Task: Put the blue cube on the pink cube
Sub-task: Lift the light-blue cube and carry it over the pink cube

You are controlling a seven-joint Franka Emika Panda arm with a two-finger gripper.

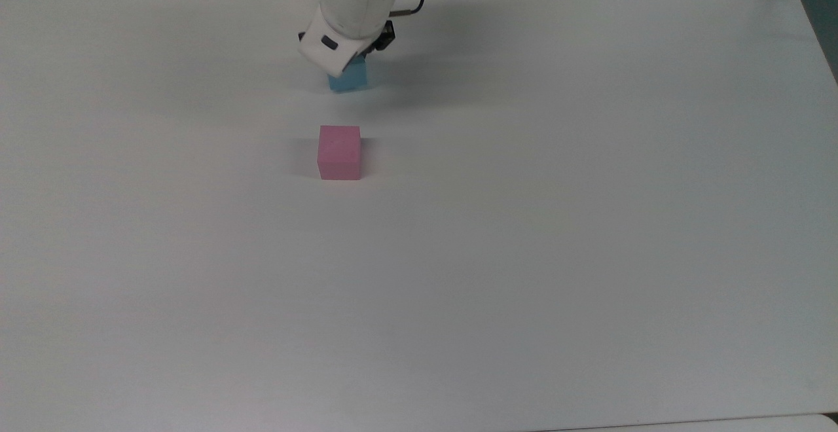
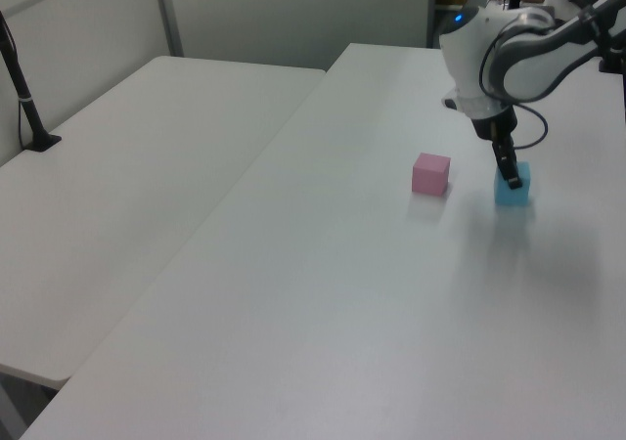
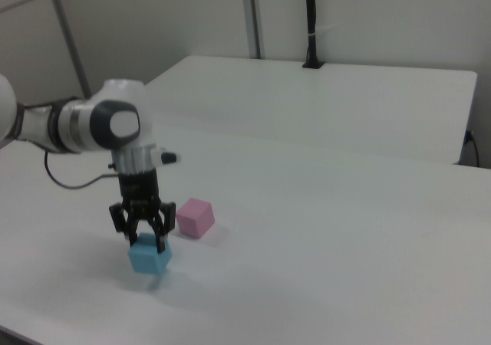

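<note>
Gripper [image 3: 142, 237] clenched on the blue cube [image 3: 149, 256], raised just clear of the white table [image 3: 322, 238] judging by the shadow beneath. Pink cube [image 3: 195, 217] sits near, at two o'clock in the right view, top bare. Pickup apparently done; carry and stacking remain.

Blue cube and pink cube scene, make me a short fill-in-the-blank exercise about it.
1. The claw straddles the ____ cube.
2. The pink cube rests on the white ____.
3. In the right view, the pink cube sits to the ____ of the blue one.

Missing words: blue; table; right
</note>
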